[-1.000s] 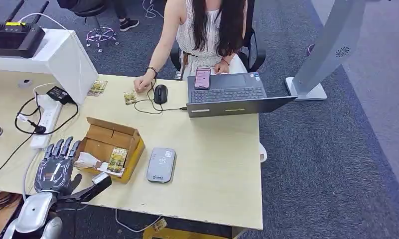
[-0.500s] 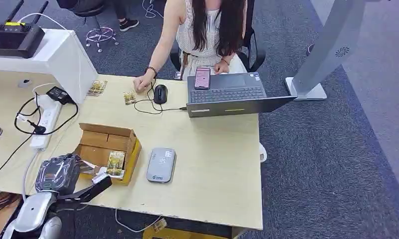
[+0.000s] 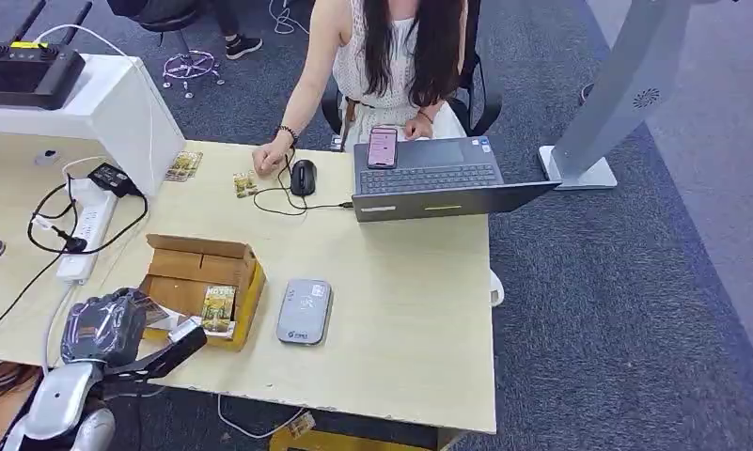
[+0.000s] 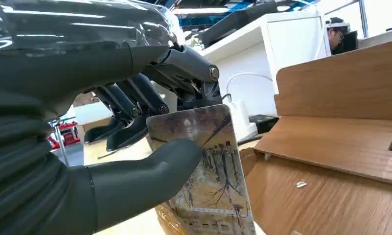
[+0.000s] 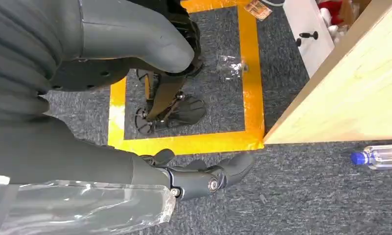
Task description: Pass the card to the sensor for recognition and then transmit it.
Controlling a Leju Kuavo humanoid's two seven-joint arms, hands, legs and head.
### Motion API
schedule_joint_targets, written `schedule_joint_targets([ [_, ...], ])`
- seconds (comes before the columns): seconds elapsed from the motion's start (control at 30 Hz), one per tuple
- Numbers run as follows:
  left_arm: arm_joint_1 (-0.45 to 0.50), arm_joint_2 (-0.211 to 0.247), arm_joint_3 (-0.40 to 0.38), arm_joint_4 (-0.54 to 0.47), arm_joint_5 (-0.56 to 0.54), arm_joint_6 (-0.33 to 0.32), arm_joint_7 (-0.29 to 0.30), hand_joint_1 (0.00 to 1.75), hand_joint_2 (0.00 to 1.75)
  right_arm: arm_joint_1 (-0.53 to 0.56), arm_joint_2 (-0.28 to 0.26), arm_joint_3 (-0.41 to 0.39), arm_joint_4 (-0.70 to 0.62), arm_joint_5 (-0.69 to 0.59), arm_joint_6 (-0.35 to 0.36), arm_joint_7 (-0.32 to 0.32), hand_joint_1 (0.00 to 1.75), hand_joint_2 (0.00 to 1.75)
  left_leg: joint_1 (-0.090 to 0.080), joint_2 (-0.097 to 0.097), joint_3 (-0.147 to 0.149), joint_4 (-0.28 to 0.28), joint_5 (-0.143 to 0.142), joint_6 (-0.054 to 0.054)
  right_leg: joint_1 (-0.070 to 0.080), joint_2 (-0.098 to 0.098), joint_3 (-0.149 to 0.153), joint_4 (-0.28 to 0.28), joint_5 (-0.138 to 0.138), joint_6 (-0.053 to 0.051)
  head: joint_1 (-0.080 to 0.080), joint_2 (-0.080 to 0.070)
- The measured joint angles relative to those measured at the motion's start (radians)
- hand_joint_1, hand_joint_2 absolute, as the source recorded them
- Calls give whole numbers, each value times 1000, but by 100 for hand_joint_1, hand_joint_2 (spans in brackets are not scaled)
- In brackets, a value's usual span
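Left hand (image 4: 86, 161) pinching card (image 4: 208, 171) at cardboard box (image 3: 198, 277); lift clear, then carry flat over sensor (image 3: 304, 311); right hand (image 5: 198, 178) loosely open

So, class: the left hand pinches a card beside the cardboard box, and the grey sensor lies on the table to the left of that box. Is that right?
Not quite. The sensor lies to the right of the box, as the head view shows. The rest holds: the left hand pinches a card beside the box, on the table.

Left hand (image 4: 135, 147) pinching card (image 4: 208, 171); right hand (image 5: 184, 176) empty, hanging.
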Motion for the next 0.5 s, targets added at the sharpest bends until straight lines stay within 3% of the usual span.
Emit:
schedule_joint_targets([
  [0.17, -1, -2, 0, -13, -11, 25, -8, 175, 175, 0, 0, -2, 0, 1, 0, 0, 0, 175, 0, 0, 0, 0, 0, 0, 0, 0, -1, 0, 0, 0, 0, 0],
  [0.37, -68, -37, 0, -50, -76, 186, -32, 175, 175, -6, 0, -5, 0, 20, 0, -3, 0, 175, 0, 0, 1, 0, 1, 0, 0, -1, 0, 0, 1, 0, 0, 0],
  [0.5, -149, -71, -21, -64, -106, 209, -42, 175, 175, -16, 2, -5, 0, 33, 1, -3, 0, 175, 0, -1, 0, 1, 2, 1, 0, -1, 0, 0, 2, 1, 0, 0],
])
